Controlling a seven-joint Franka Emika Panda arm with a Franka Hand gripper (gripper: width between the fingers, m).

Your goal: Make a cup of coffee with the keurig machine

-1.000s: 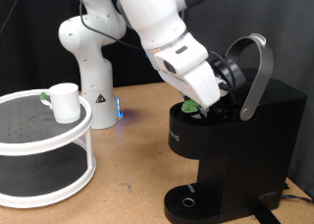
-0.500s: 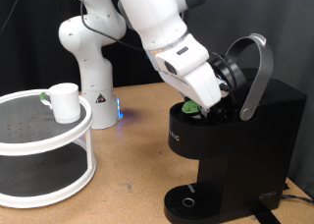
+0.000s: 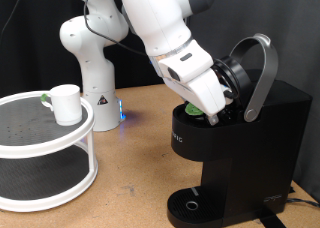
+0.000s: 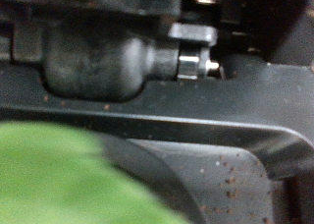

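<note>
The keurig machine point(image 3: 250, 138) stands at the exterior view's right with its silver-grey lid handle point(image 3: 262, 68) raised. My gripper point(image 3: 210, 106) reaches down into the open pod chamber, its near fingertip visible just above the rim and the far one hidden by the hand and the machine. A small dark pod with a green top point(image 3: 192, 110) sits at the chamber's mouth, right beside the hand. The wrist view shows a blurred green patch point(image 4: 59, 175) very close and dark machine parts point(image 4: 118, 57) behind it. The white cup point(image 3: 66, 102) stands on a round white stand point(image 3: 40, 138) at the left, far from the gripper.
The stand has two tiers and fills the exterior view's lower left. A white robot arm base point(image 3: 90, 58) stands behind it, with a blue light at its foot. The round drip tray point(image 3: 190, 205) at the machine's base holds nothing.
The hand has shifted slightly down and to the exterior view's right over the chamber. The pod, cup and lid have not visibly moved.
</note>
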